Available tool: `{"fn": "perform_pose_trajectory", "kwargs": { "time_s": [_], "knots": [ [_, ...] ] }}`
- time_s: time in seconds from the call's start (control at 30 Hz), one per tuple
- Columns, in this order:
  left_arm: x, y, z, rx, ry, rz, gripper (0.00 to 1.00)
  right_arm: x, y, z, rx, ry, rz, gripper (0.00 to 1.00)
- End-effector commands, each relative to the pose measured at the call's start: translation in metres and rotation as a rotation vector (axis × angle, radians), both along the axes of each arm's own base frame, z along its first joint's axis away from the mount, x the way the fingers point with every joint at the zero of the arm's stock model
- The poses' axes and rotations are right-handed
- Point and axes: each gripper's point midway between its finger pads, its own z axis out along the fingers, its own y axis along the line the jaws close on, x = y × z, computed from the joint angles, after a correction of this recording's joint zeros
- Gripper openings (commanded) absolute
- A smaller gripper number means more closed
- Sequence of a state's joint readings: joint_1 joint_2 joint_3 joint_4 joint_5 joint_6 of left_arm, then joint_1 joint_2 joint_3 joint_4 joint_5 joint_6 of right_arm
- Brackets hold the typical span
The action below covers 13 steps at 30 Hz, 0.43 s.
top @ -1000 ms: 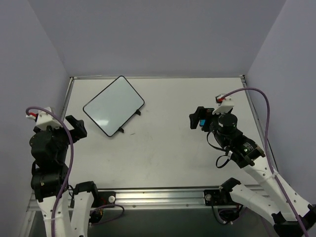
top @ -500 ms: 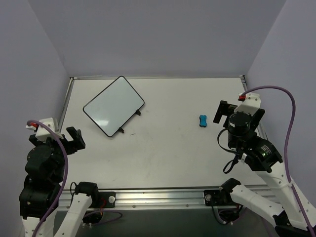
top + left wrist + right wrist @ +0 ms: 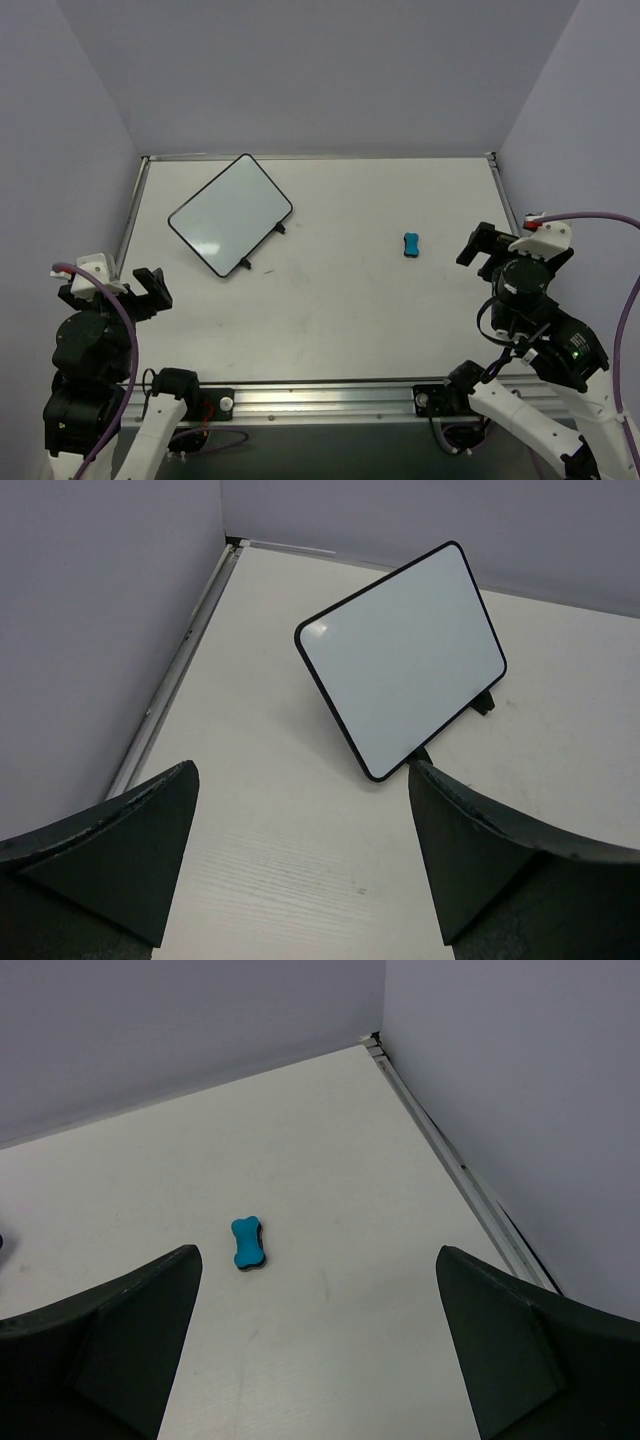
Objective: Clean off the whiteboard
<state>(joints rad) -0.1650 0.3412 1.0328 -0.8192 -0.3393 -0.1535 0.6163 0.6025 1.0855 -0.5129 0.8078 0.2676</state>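
I'm looking down on the wide white table (image 3: 330, 300), and everything on it is sitting well apart. The small rectangular whiteboard with the thin black frame (image 3: 400, 685) is resting far-left on the table, turned at an angle, with its two little black feet poking out of the near-right edge. I can't tell whether it's lying flat or propped up a little. Its face is showing plain white with no writing that I can make out, so I'm judging there's nothing left to wipe.

I'm hovering my left end effector (image 3: 302, 800) near the table's left corner, fingers spread wide and gripping nothing, aimed at the board but well clear of it. My right end effector (image 3: 318, 1260) is hanging wide and empty over the right side.

The small blue bone-shaped eraser block (image 3: 245, 1243) is lying loose on the right half, untouched by either set of fingers. I'm reading this as both arms keeping out of the way.
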Motion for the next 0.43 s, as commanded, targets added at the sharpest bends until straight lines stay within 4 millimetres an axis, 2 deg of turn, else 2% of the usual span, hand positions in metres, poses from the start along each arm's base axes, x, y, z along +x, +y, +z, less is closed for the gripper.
{"fn": "perform_pose_trajectory", "kwargs": {
  "time_s": [0.0,0.4],
  "knots": [
    [0.009,-0.007,0.014,-0.029,-0.062,-0.028,0.94,-0.001,0.001,-0.007,0.003,0.014,0.003,1.00],
    [0.022,-0.008,0.009,-0.022,-0.058,-0.021,0.94,0.008,0.005,-0.018,-0.054,0.061,-0.004,1.00]
  ]
}}
